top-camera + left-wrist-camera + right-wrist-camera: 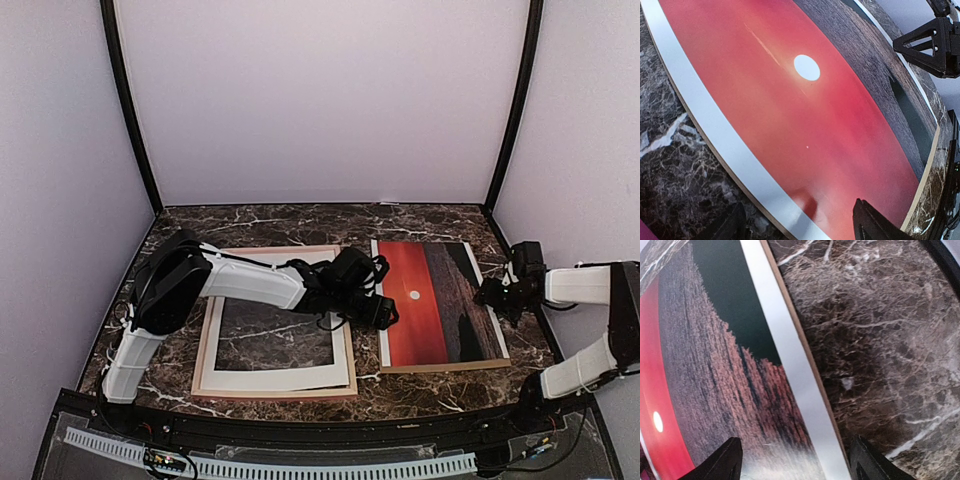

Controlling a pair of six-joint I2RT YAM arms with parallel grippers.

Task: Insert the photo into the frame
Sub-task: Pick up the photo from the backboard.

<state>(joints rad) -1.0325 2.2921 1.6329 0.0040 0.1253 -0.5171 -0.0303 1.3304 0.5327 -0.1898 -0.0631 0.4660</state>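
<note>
Top external view: the photo [440,305] lies flat on the marble table [300,222], right of centre. The frame [275,249] sits apart at lower left with a white mat [280,378] lying on or in it — the print is not yet inside.

The left gripper [386,312] reaches across the frame to the photo's left edge. The right gripper [496,295] sits at the opposite edge, at the right of the picture.

Both wrist views show why. Each pair of fingers [875,225] is spread, one finger over the print and one over bare marble, straddling the white border — nothing is pinched.

The flanking stance looks like a set-up for a two-sided lift or slide, since a stiff board standing up from the stone gives each gripper an edge to take. A thin brown edge runs under the border; whether it is a separate board cannot be told.

The likely next step is to close on or nudge the print, then bring it leftward over the frame.
</note>
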